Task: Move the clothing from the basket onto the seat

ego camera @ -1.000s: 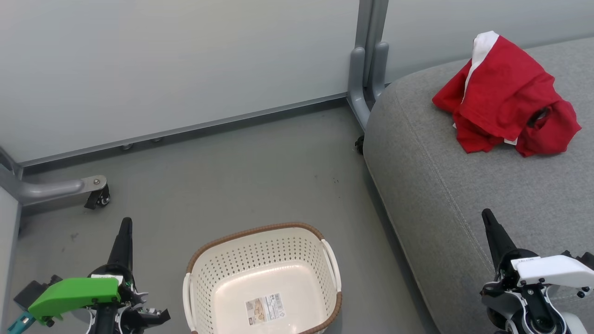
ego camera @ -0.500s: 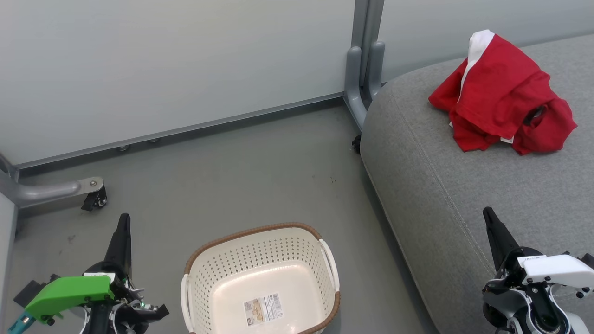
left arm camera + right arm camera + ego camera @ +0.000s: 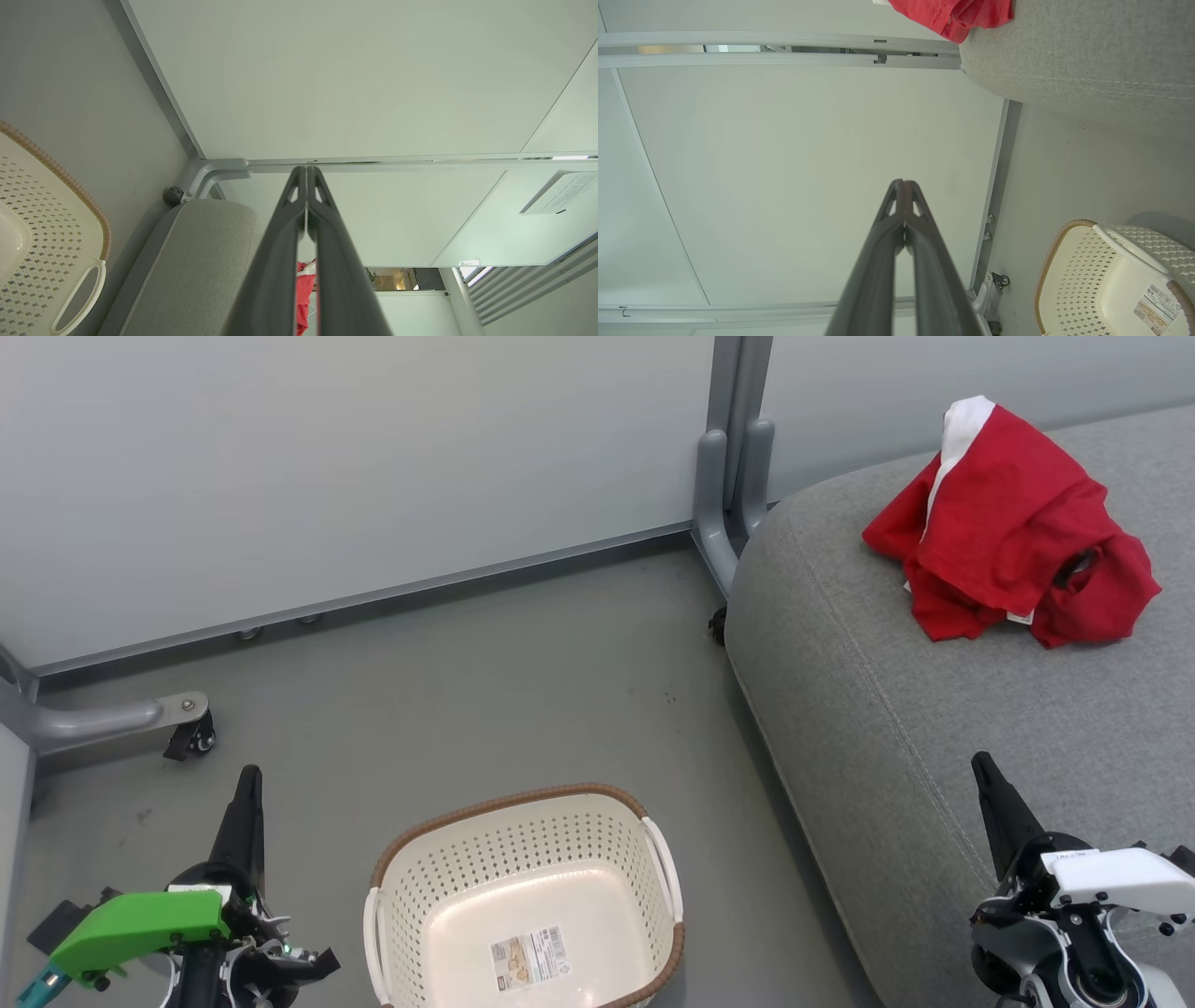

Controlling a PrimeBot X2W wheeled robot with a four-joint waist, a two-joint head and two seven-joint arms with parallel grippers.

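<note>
On the seat (image 3: pixel 934 728), clothing (image 3: pixel 1013 523): whole overhead, a sliver past left tool (image 3: pixel 306 170).

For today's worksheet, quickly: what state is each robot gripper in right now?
Left gripper with long dark fingers: shut, empty.
Right gripper with long dark fingers: shut, empty.

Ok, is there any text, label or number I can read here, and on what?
No text is legible.
Paper label on the base of the basket: barcode and print, too small to read.
Sheet on the wall panel, left wrist view: printed lines, blurred.
White tag on the right gripper: too small to read.
</note>
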